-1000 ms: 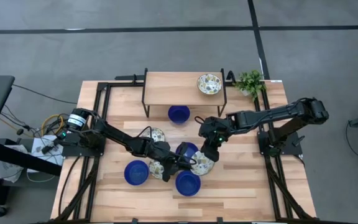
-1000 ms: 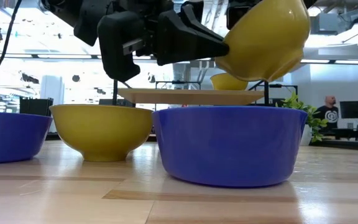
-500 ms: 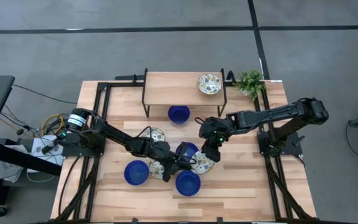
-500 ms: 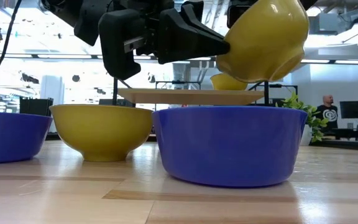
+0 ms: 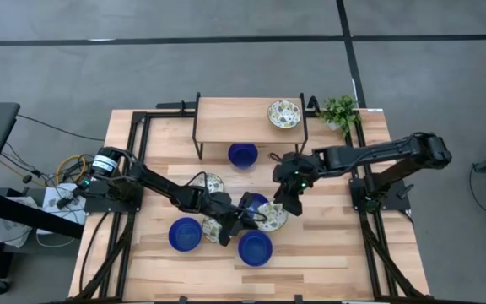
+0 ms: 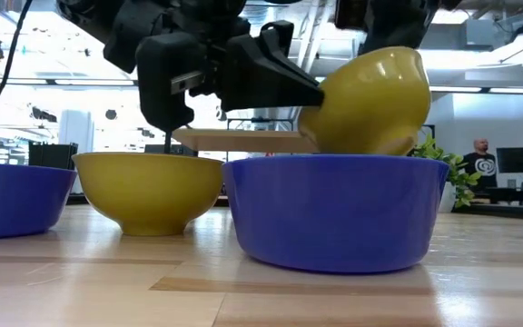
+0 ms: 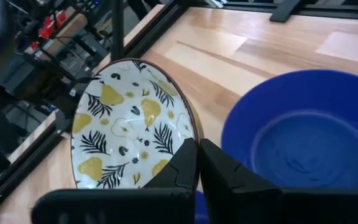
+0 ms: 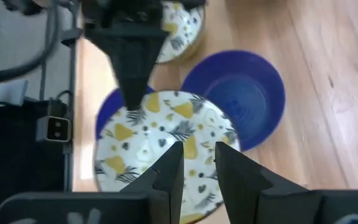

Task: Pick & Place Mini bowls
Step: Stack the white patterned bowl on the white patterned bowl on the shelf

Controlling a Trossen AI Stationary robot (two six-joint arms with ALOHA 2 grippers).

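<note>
Nearest the table's front edge stands the front blue bowl (image 5: 255, 248), with a left blue bowl (image 5: 185, 234) and a patterned bowl (image 5: 212, 229) just beside it on the table (image 5: 336, 253). Directly behind and above these hangs the held bowl (image 5: 271, 217), cream with a leaf pattern inside and yellow outside, tilted and clear of the wood. The left gripper (image 5: 241, 215) has its jaws clamped on one side of the rim. The right gripper (image 5: 287, 203) has its jaws set either side of the opposite rim, part open and not gripping it. The chief hazard is this single grip: if the right gripper knocks the bowl, the rim is levered and the bowl can slip or crack. If the left gripper releases early, the tilted bowl (a thin, glossy rim gives little purchase) drops. A drop would land on the middle blue bowl (image 5: 251, 203), which lies partly beneath it, or on the front blue bowl, since both crowd the descent path. Farther back sit another patterned bowl (image 5: 212, 183) and a rear blue bowl (image 5: 243, 154) under the shelf (image 5: 234, 114). The shelf bowl (image 5: 284, 114) rests on top, and the shelf legs hem in any approach. The plant (image 5: 339, 111) stands beyond, at the far right corner.
</note>
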